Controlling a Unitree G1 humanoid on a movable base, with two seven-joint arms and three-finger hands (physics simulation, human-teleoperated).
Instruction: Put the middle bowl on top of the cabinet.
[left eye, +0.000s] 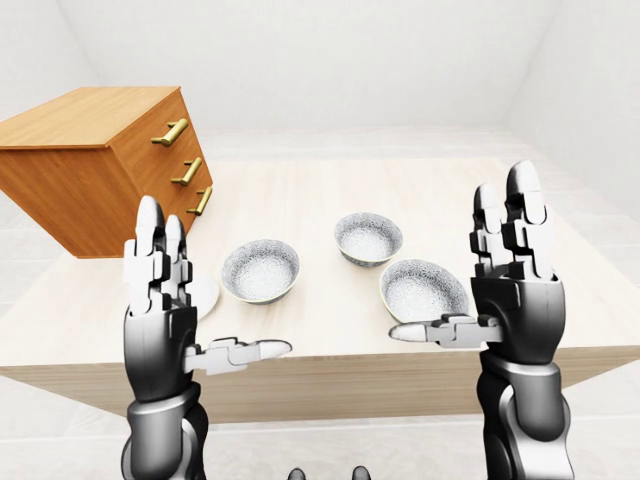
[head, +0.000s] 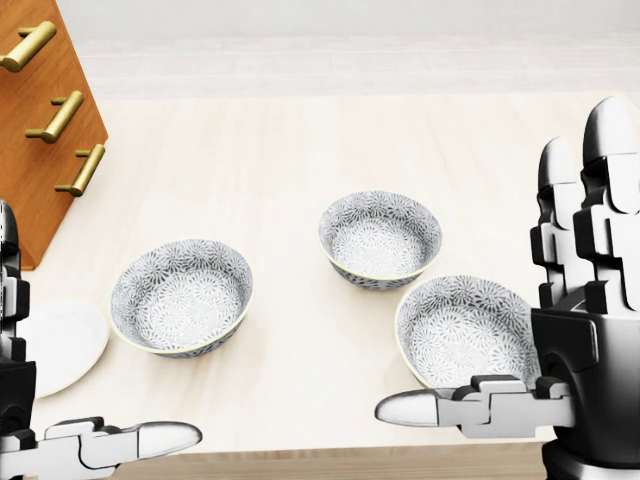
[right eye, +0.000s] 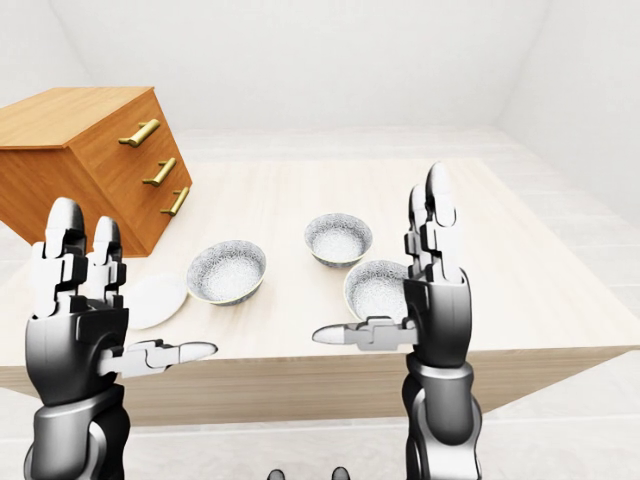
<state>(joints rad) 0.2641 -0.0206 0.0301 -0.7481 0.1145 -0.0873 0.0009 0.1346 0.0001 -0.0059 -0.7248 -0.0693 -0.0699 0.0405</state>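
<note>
We judge the main risks from the layout. The table (left eye: 330, 190) fills mid-frame in the left-eye view. The cabinet (left eye: 100, 170) sits at upper left, well apart from the middle bowl (head: 380, 238), which rests upright on the table at the centre of the head view. The carry is long and must lift onto a high top, so a weak hold on a rounded rim could slip.

Both hands hang in the air with fingers spread and gripping nothing: the left hand (left eye: 165, 320) at lower left, the right hand (left eye: 518, 290) at lower right. The right bowl (head: 462, 330) lies between the right hand and the target, so a direct reach could knock it or grab the wrong one. The left bowl (head: 181, 296) lies near the path to the cabinet.

In the head view the cabinet is cut off, with its top out of frame. The right hand covers part of the right bowl's rim, and the left hand overlaps the plate (head: 60, 345).
</note>
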